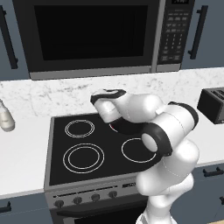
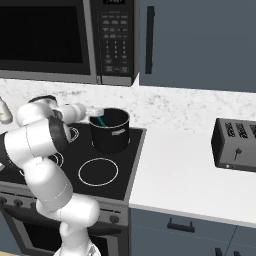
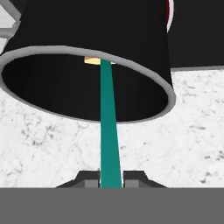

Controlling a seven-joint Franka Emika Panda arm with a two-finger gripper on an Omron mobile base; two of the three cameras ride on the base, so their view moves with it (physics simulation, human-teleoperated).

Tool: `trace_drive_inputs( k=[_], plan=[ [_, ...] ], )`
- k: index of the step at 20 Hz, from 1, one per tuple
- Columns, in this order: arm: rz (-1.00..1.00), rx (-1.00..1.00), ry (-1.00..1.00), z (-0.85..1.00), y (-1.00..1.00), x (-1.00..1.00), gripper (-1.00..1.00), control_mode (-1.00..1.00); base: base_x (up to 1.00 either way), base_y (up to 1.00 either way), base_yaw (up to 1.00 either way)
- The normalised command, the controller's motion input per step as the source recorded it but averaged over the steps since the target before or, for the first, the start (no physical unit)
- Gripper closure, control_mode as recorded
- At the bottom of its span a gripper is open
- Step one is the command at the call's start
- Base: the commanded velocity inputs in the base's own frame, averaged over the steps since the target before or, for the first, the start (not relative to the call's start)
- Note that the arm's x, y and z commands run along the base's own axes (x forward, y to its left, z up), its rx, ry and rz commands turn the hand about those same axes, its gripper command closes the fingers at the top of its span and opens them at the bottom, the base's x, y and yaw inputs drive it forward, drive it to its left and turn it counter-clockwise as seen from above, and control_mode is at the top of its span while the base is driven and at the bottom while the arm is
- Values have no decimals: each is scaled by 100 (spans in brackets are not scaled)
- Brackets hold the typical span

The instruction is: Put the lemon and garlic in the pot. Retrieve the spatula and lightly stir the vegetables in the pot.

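Observation:
The dark pot stands on the stove's back right burner. In the hand view its silvery rim and black wall sit just ahead of the hand. My gripper is shut on the teal handle of the spatula, which reaches over the rim so that its pale end is inside the pot. From the right base view the gripper is at the pot's left rim, with the spatula slanting down into it. The lemon and garlic are hidden.
A black glass cooktop with ringed burners lies under the arm, and a microwave hangs above it. A toaster sits on the white counter to the right. A pale bottle stands on the left counter.

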Motion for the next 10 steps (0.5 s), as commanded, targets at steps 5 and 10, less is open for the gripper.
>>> trace_drive_inputs(
  k=[5, 10],
  plan=[
    [-7, 8, 17, 23, -4, 0, 100, -100, 0, 0, 0],
    [-5, 12, 5, 62, 8, 0, 100, -100, 0, 0, 0]
  ],
)
